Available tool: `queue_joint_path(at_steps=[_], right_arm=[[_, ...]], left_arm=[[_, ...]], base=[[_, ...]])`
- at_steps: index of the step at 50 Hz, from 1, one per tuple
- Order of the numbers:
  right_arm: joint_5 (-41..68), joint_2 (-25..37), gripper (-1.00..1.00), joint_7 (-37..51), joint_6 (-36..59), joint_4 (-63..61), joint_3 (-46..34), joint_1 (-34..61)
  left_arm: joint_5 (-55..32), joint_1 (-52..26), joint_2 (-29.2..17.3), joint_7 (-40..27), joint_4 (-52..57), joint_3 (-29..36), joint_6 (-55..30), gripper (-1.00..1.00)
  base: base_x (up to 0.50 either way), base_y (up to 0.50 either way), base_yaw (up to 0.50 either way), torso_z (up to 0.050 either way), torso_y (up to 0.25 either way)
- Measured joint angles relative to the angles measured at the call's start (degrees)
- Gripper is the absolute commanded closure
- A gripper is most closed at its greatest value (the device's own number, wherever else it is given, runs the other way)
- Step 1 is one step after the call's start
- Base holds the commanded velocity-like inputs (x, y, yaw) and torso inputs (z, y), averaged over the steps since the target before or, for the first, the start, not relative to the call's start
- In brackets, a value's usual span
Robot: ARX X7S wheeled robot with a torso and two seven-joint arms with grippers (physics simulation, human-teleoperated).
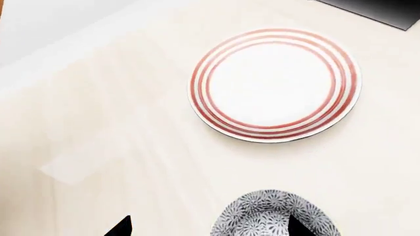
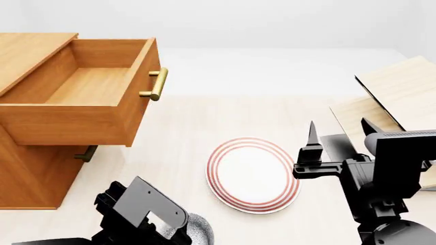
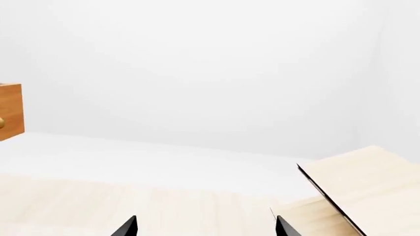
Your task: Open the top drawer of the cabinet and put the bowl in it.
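The cabinet [image 2: 34, 173] stands at the left. Its top drawer [image 2: 81, 87] is pulled out and empty, its brass handle [image 2: 157, 84] facing the table. The speckled bowl [image 1: 272, 216] sits on the table near the red-ringed plate; in the head view only its edge [image 2: 203, 230] shows behind my left arm [image 2: 146, 212]. My left gripper [image 1: 210, 228] is open above the bowl, with one fingertip [image 1: 298, 227] over the bowl's inside and the other out over the table. My right gripper [image 2: 340, 130] is open and empty, held above the table right of the plate.
A flat white plate with red rings [image 2: 253, 174] lies mid-table. A pale wooden tilted rack [image 2: 398, 97] on a black base [image 1: 380, 10] stands at the right. A lower drawer's handle [image 2: 87, 153] shows under the open drawer.
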Motion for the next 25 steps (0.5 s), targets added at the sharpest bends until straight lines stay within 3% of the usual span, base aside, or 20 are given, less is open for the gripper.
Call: queue_joint_path(at_steps=[25], right_arm=[[0.59,0.48,-1.0,0.53,-0.33,-0.75,0.11,-0.69]], left_arm=[[2.44,3.96,-1.27,1.45,-5.24,0.82,2.6,-1.0]], base=[[0.0,0.0,0.0,0.0,0.0]])
